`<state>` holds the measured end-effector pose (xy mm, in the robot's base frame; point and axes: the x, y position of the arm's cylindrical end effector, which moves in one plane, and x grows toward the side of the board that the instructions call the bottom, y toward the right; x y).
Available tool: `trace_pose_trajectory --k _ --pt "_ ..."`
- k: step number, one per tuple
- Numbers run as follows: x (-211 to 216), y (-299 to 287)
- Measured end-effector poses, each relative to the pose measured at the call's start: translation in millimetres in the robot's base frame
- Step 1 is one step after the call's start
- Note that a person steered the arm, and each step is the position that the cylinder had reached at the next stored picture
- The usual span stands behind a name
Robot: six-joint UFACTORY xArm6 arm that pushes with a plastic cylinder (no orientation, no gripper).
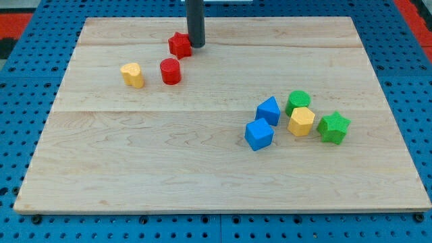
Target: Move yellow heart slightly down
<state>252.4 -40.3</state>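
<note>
The yellow heart (pixel 133 74) lies on the wooden board (pixel 135 169) in the upper left part. My tip (pixel 196 45) is the lower end of a dark rod that comes down from the view's top. It stands just right of the red star (pixel 179 44), close to it or touching it. The tip is well to the upper right of the yellow heart. A red cylinder (pixel 170 71) sits right of the heart and below the star.
A cluster lies at the view's right: a blue block (pixel 268 110), a blue cube (pixel 259 134), a green cylinder (pixel 298 102), a yellow hexagon block (pixel 301 121) and a green star (pixel 333 127). Blue pegboard (pixel 20 101) surrounds the board.
</note>
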Motion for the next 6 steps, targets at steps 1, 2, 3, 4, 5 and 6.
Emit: trace_pose_trajectory --k 1,2,3,4,5,6 --pt "-14 -9" --pt "-5 -64" --pt "39 -68" --pt "62 -79" --pt "79 -113" --pt "139 -111"
